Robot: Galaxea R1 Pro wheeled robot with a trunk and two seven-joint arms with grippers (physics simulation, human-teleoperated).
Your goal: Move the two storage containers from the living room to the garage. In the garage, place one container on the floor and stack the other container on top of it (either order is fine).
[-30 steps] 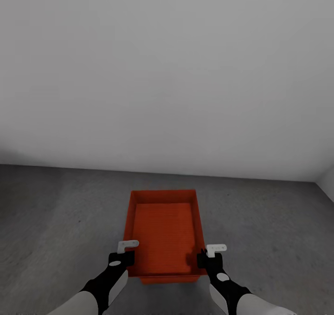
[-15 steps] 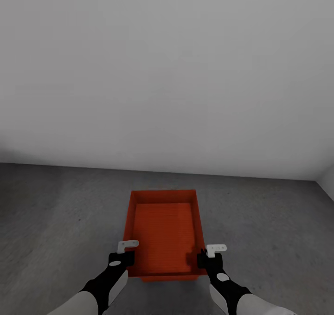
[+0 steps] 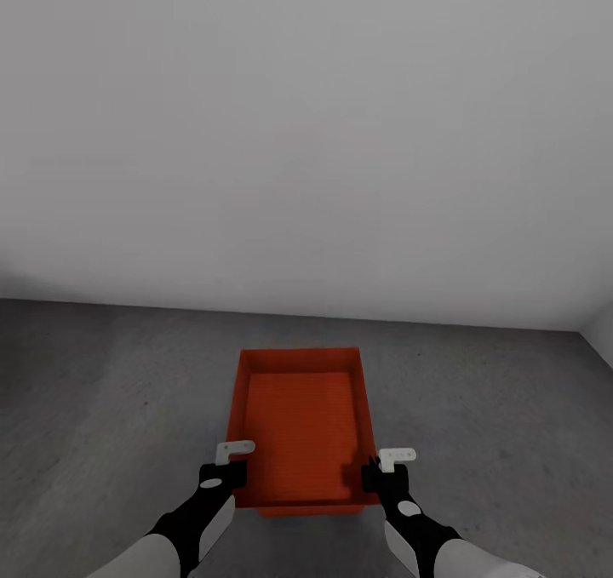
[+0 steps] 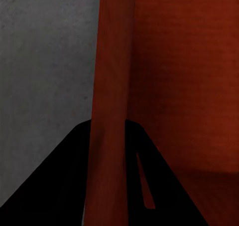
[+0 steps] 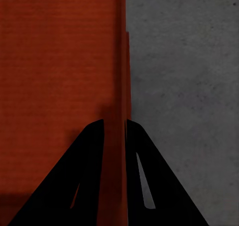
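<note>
Our left gripper (image 3: 223, 474) clamps the storage container (image 3: 300, 425) by its left wall, right gripper (image 3: 381, 476) clamps its right wall. Container spans between both jaws, above the concrete floor (image 3: 102, 391). We read no markings.

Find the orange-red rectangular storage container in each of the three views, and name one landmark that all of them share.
Head view: the orange-red rectangular storage container sits low at centre, between both end effectors.
Left wrist view: its side wall runs up between the dark fingers, its inside to the right.
Right wrist view: its wall runs between the fingers, its inside to the left.
Shared landmark: the dark grey concrete floor.
</note>
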